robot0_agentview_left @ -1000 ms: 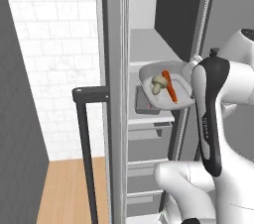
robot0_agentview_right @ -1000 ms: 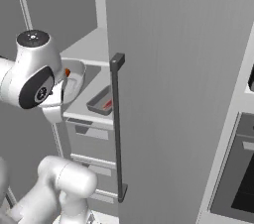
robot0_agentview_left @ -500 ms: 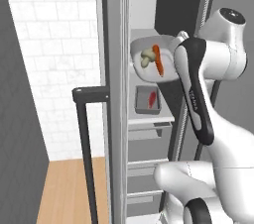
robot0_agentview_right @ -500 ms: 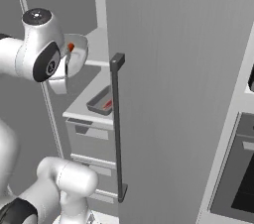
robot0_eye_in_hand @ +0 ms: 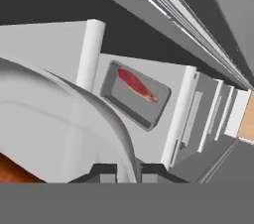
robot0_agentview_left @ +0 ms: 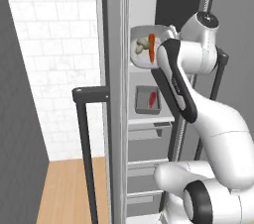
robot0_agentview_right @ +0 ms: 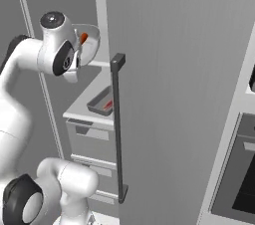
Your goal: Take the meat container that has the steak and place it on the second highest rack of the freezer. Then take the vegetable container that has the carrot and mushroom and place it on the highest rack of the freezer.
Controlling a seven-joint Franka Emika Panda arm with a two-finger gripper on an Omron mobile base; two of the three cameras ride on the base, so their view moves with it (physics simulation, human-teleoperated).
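Here the pincer [robot0_eye_in_hand: 126, 171], clamped on the rim of the pale tray [robot0_agentview_left: 141, 49] with the carrot [robot0_agentview_left: 151, 47] and mushroom [robot0_agentview_left: 140, 45], holds it tilted inside the freezer [robot0_agentview_left: 116, 44], above the shelf [robot0_agentview_left: 166, 118] bearing the meat container [robot0_agentview_left: 147, 100] and steak [robot0_agentview_left: 152, 100].

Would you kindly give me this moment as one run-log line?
phase: second container | gripper: shut on vegetable container rim, raised in freezer | carrot, mushroom inside | meat container with steak: on shelf below
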